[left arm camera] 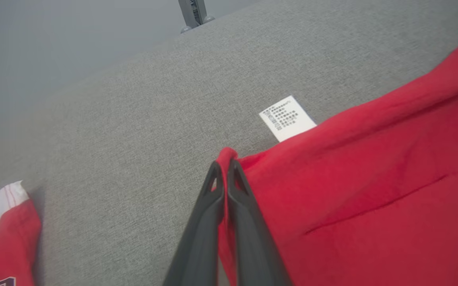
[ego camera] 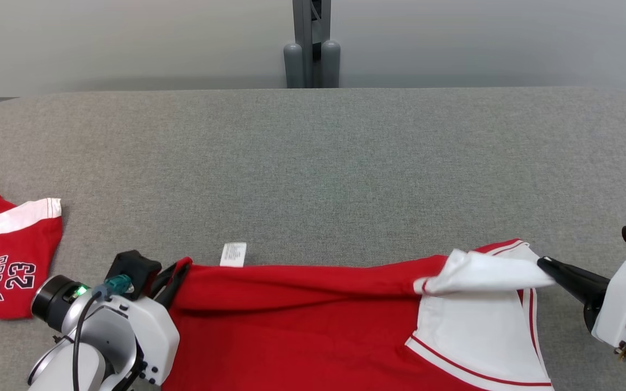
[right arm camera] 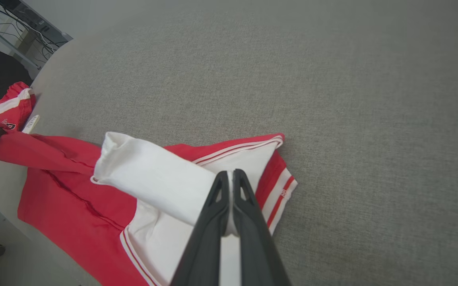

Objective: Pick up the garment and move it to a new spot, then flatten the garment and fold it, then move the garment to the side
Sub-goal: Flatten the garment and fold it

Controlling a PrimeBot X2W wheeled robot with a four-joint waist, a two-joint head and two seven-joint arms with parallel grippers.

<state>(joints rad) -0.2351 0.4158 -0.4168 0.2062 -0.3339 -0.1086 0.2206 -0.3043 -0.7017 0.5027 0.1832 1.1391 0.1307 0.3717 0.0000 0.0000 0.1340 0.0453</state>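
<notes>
A red garment [ego camera: 302, 320] with white trimmed panels lies along the near edge of the grey table [ego camera: 313, 163], stretched between both arms. My left gripper [ego camera: 174, 274] is shut on its red left corner [left arm camera: 226, 159], just left of a white care label [ego camera: 233, 254] [left arm camera: 287, 118]. At the right end my right gripper [ego camera: 545, 264] is shut on the lifted white panel [right arm camera: 153, 174], which folds over toward the left. The red body [right arm camera: 66, 198] hangs toward the table's near edge in the right wrist view.
A second red and white garment [ego camera: 3, 260] printed "BULLS 23" lies at the table's left edge, also in the left wrist view [left arm camera: 2, 238]. A grey post [ego camera: 312, 43] stands behind the table's far edge. Bare grey cloth [ego camera: 345, 163] spreads beyond the garment.
</notes>
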